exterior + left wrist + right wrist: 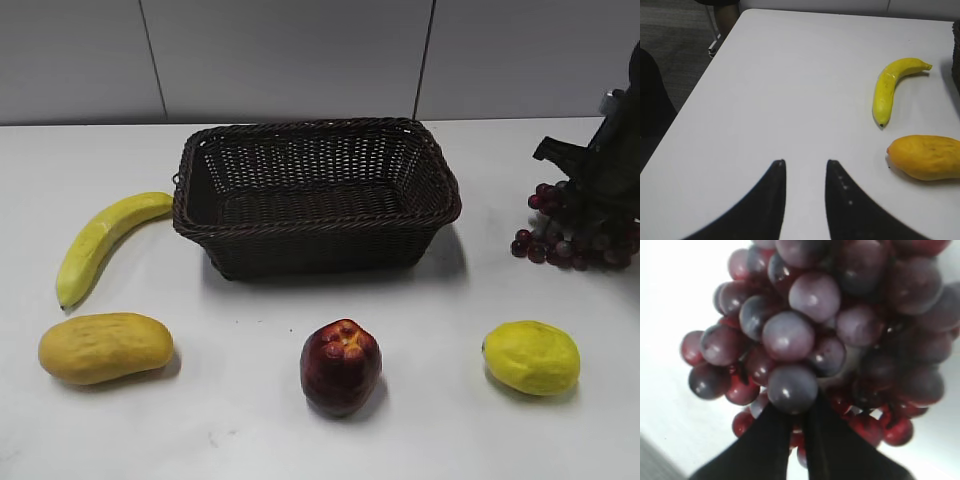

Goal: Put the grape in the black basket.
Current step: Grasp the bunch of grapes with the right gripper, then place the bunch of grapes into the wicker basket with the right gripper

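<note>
The grape [560, 240], a bunch of small dark purple-red balls, lies on the white table at the far right. In the right wrist view the grape [830, 330] fills the frame. My right gripper [799, 412] has its two black fingers drawn close together in the near side of the bunch. In the exterior view my right gripper [598, 205] stands directly over the bunch and hides part of it. The black basket [316, 132] stands empty at the table's middle back. My left gripper [805, 162] is open and empty above bare table.
A yellow banana [98, 240] and a yellow-orange mango [105, 346] lie at the left; both show in the left wrist view, the banana [890, 87] and the mango [925, 156]. A dark red apple [340, 366] sits front centre, a lemon [532, 356] front right. The table's left edge [695, 95] drops to the floor.
</note>
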Controlling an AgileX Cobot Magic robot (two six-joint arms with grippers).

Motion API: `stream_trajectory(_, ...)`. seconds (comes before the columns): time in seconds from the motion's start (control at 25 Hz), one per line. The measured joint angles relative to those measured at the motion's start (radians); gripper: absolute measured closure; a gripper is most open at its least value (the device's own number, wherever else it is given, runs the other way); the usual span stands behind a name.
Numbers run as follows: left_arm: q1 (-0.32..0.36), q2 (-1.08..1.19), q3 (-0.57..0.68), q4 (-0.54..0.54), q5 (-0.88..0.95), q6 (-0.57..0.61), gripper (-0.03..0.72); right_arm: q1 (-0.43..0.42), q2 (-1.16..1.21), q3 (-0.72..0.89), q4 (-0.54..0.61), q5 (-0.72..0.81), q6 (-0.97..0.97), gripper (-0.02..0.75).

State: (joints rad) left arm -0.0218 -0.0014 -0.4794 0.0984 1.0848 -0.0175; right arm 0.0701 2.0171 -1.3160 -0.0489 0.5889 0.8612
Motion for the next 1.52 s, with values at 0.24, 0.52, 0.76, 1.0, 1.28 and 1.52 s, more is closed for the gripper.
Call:
stream_trajectory(0.24,0.000,0.000,0.000,0.000,0.000,0.000,0.473,0.000,-0.144,-0.006,-0.086,0.003,-0.030,0.715)
stream_trajectory(0.52,0.000,0.000,0.000,0.000,0.000,0.000,0.473,0.011,-0.261,-0.154,-0.099,0.090,-0.186,0.725)
stream_trajectory(0.76,0.000,0.000,0.000,0.000,0.000,0.000,0.473,0.104,-0.266,-0.409,-0.103,0.187,-0.302,0.728)
stream_trajectory(1.0,0.000,0.000,0.000,0.000,0.000,0.000,0.473,0.253,-0.268,-0.610,-0.103,0.204,-0.372,0.729)
stream_trajectory(1.28,0.000,0.000,0.000,0.000,0.000,0.000,0.473,0.416,-0.229,-0.664,-0.049,0.170,-0.490,0.731)
stream_trajectory(1.52,0.000,0.000,0.000,0.000,0.000,0.000,0.473,0.525,-0.087,-0.664,0.018,0.111,-0.619,0.732)
